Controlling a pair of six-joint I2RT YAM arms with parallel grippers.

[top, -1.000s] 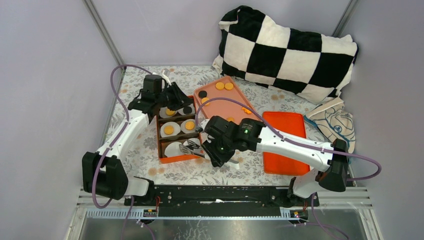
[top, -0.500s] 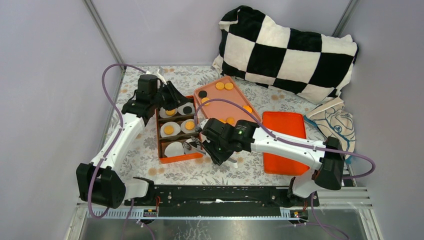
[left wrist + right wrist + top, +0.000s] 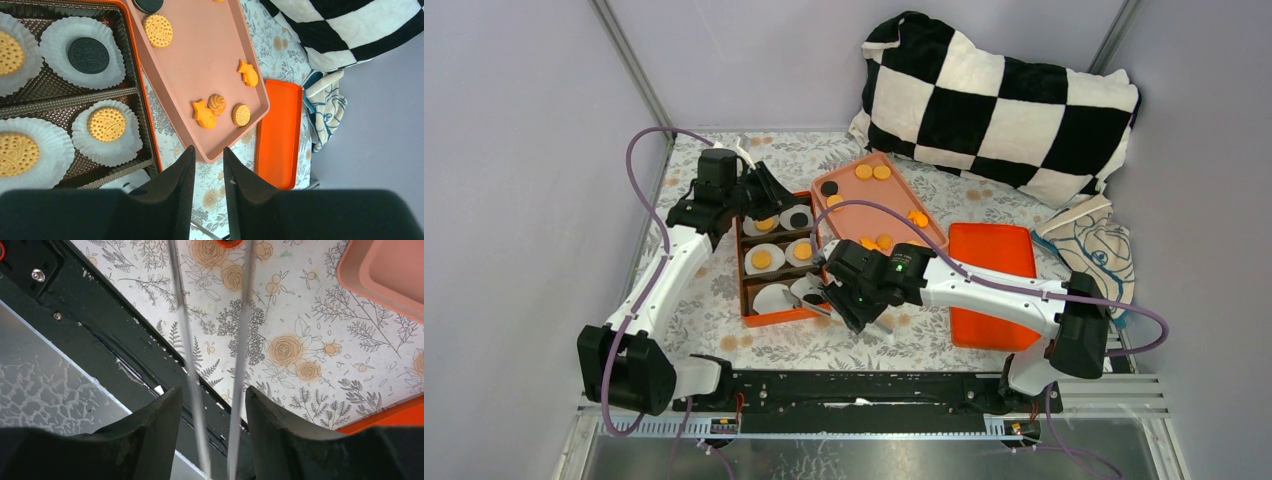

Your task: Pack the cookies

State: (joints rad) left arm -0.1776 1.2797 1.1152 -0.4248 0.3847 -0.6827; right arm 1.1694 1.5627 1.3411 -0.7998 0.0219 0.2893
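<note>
The cookies are small golden and black discs. Some lie in white paper cups in the orange-rimmed box [image 3: 769,318], such as a black one [image 3: 88,48] and a golden one [image 3: 106,123]. Others, including fish-shaped ones [image 3: 204,114], lie on the pink tray [image 3: 904,205]. My left gripper [image 3: 769,192] hovers above the box's far end; in its wrist view [image 3: 206,150] its jaws stand a narrow gap apart and empty. My right gripper [image 3: 844,305] is at the box's near right corner. In its wrist view [image 3: 212,390] it is part open around metal tongs [image 3: 245,315], whose tips are out of sight.
An orange lid [image 3: 994,290] lies right of the pink tray. A checkered pillow [image 3: 994,100] and a printed cloth [image 3: 1089,240] lie at the back right. The black base rail [image 3: 864,385] runs along the near edge, close under the tongs.
My right gripper has moved down with the tongs, still at the box's near right corner. My left gripper has shifted slightly left and back above the box.
</note>
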